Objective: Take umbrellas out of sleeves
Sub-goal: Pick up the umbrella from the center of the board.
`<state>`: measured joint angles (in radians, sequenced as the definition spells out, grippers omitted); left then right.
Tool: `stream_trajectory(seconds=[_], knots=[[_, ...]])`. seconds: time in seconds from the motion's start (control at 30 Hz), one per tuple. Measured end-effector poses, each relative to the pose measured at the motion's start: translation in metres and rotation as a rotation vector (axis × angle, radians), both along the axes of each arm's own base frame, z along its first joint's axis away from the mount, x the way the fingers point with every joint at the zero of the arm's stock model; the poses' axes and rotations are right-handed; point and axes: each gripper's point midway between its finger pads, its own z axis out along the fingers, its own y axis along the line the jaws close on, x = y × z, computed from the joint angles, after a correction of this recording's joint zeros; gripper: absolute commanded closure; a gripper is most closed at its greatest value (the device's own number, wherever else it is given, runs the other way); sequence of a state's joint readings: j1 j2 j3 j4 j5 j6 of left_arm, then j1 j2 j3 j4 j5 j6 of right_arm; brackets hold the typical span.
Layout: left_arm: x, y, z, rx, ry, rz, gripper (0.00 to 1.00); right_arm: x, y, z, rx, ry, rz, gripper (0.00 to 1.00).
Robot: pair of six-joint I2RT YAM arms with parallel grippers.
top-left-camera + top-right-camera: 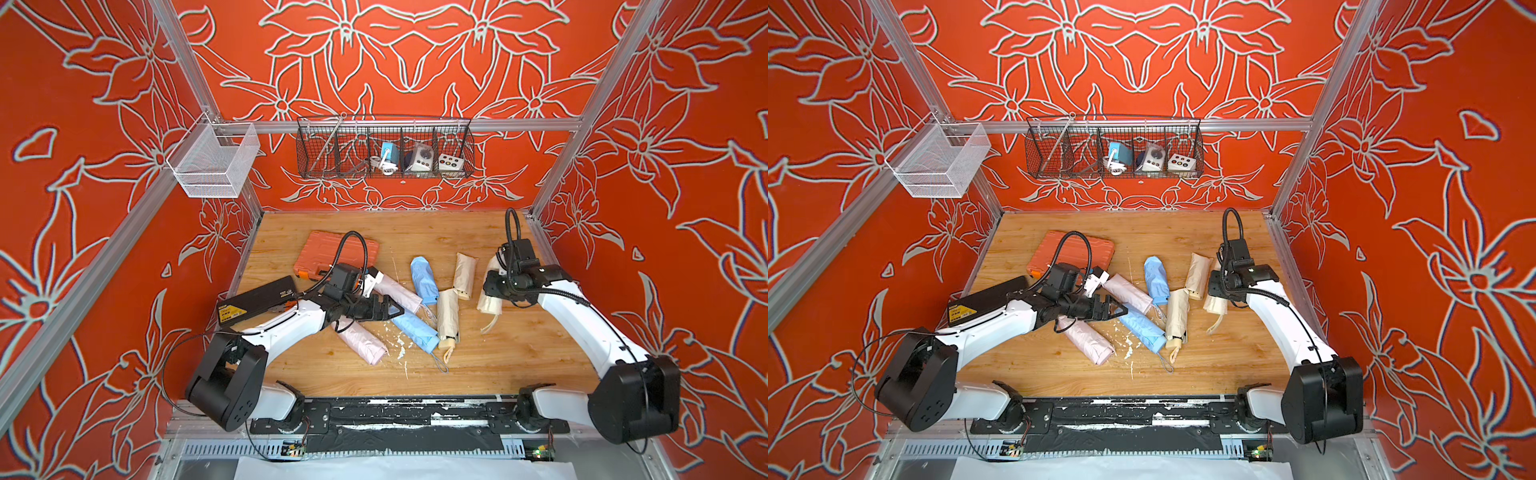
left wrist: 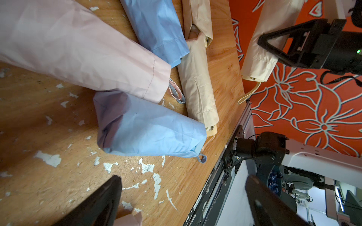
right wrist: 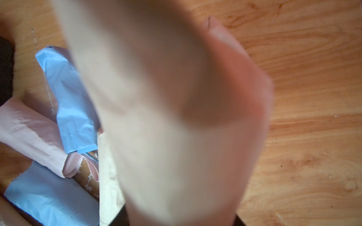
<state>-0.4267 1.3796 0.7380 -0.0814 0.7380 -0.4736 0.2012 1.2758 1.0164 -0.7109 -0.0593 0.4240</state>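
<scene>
Several sleeved umbrellas lie in a loose heap mid-table: a pink one (image 1: 395, 291), another pink one (image 1: 361, 340), a blue one (image 1: 424, 278), a blue one (image 1: 417, 328) and two cream ones (image 1: 464, 270) (image 1: 448, 316). My left gripper (image 1: 392, 309) hovers over the heap, open and holding nothing; in the left wrist view its fingers (image 2: 105, 201) stand wide apart above bare wood. My right gripper (image 1: 491, 289) is shut on a cream sleeved umbrella (image 1: 489, 306), held off the table with its strap hanging. That cream fabric (image 3: 166, 117) fills the right wrist view and hides the jaws.
An orange tool case (image 1: 332, 249) and a black case (image 1: 257, 301) lie at the back left of the wooden table (image 1: 519, 353). A black wire basket (image 1: 384, 147) hangs on the back frame and a white mesh basket (image 1: 214, 160) on the left side frame.
</scene>
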Motion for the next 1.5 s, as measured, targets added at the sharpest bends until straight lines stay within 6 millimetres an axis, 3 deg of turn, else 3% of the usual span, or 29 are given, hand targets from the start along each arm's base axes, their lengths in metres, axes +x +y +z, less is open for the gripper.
stream_trajectory(seconds=[0.4,0.77,1.07,1.27,1.5], knots=[[0.002,-0.011,0.027,-0.144,0.020,-0.025,0.03,0.012,0.029,0.021,0.109,-0.102,0.143,0.63],[0.008,-0.024,0.066,-0.250,-0.046,-0.080,0.03,0.012,0.098,0.054,0.347,-0.138,0.415,0.62],[0.027,-0.037,0.102,-0.320,-0.128,-0.121,0.03,-0.001,0.149,0.065,0.502,-0.065,0.602,0.61],[0.044,-0.045,0.122,-0.359,-0.171,-0.138,0.03,-0.006,0.167,0.075,0.589,-0.037,0.665,0.61],[0.056,-0.053,0.130,-0.394,-0.178,-0.149,0.03,-0.019,0.184,0.085,0.673,-0.007,0.722,0.60]])
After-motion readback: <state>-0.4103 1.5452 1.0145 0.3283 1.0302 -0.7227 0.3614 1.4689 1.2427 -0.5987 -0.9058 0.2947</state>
